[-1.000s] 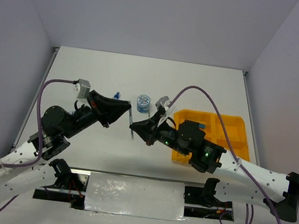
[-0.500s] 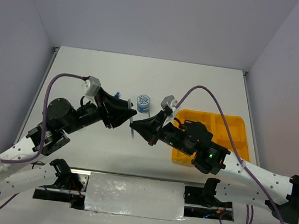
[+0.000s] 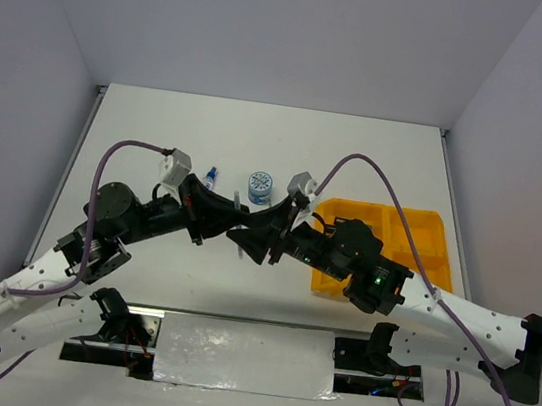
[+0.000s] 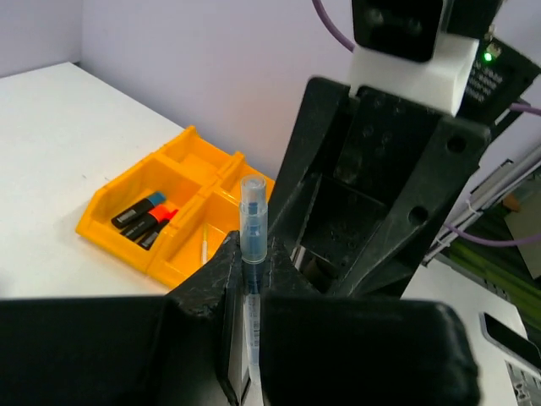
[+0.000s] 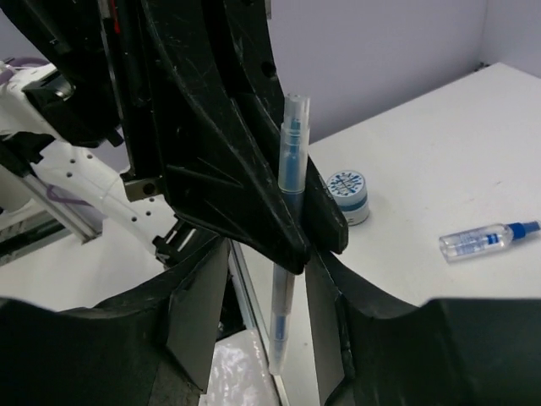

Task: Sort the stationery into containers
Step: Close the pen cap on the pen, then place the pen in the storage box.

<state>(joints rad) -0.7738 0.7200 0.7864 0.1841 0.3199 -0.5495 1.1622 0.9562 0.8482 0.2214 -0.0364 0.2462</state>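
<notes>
Right now the thin pen (image 4: 253, 222) stands upright above the middle of the counter (image 3: 357, 165), a little toward 6 o'clock, where the two arms meet nose to nose. The left hand (image 4: 251, 254) is clamped together near the middle of its barrel. The right hand (image 5: 266, 279) has its fingers apart, one on each side of the pen and, as far as the right wrist view shows, clear of it. This reads as a hand-over, with the left hand carrying the load. To do it well, the right hand should stay in place and close its fingers evenly on the pen, so neither pad drags the pen askew. The left grip sits near the middle of a slim, smooth barrel, so the pen could pivot if knocked. The orange-yellow tray (image 3: 436, 236) lies at 3 o'clock, and one compartment already holds highlighters (image 4: 145, 216), so the pen likely belongs in another. The round pot (image 3: 260, 186) at 12 o'clock and the small bottle (image 3: 211, 176) at 11 o'clock wait on the counter.
</notes>
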